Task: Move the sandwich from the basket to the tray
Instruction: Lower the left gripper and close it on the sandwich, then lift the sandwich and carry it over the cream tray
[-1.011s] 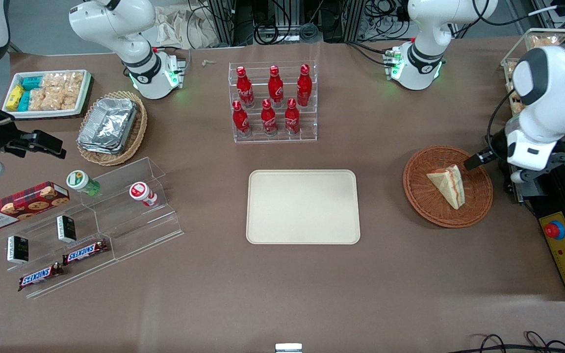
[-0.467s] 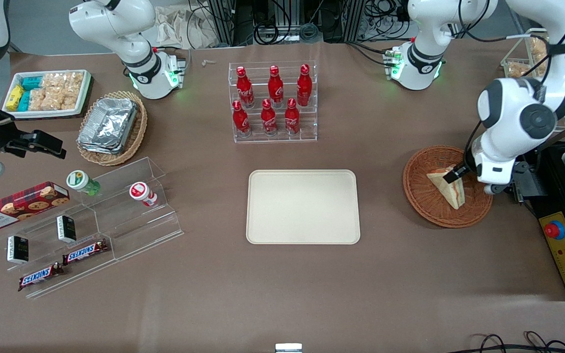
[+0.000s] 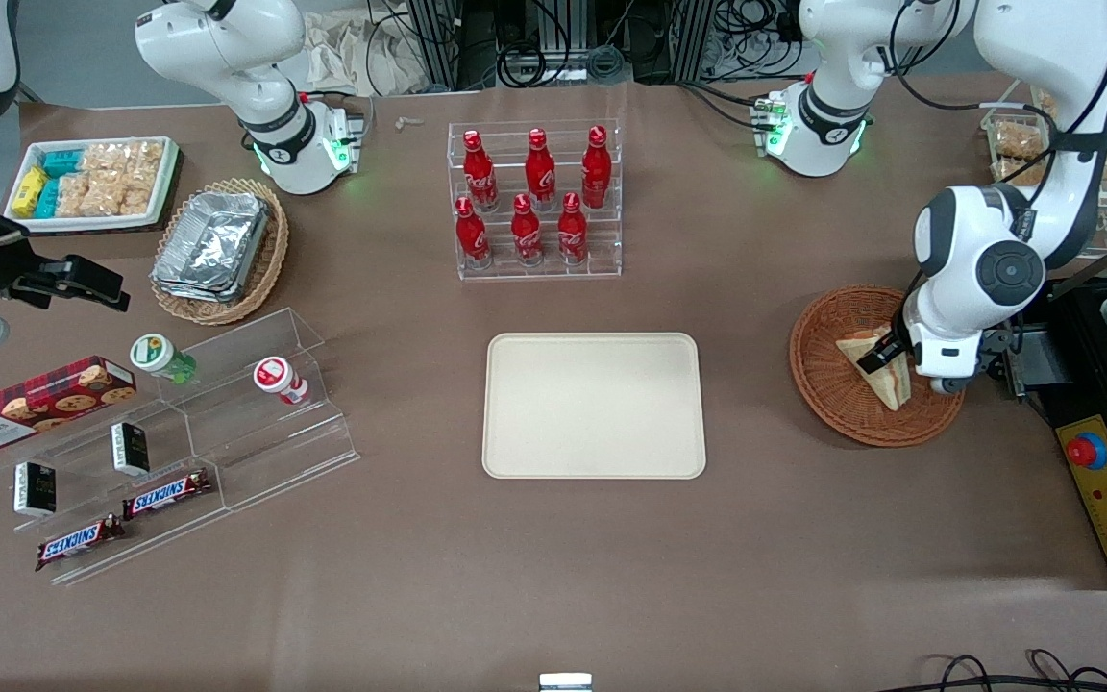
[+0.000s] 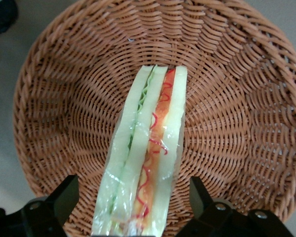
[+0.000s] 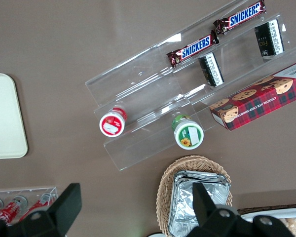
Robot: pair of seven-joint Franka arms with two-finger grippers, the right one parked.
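Having come down almost straight over the past second, the left gripper (image 4: 133, 207) now hangs over the basket (image 3: 827, 384), jaws spread wide and holding nothing. Between its fingers (image 4: 64, 197) lies the sandwich (image 4: 148, 158), standing on edge in the basket, its long axis running straight out from the jaws, so closing would likely pinch the two bread faces. Only the wrist view shows this straddle; the front view adds the tray (image 3: 594, 405), well apart toward the parked arm.
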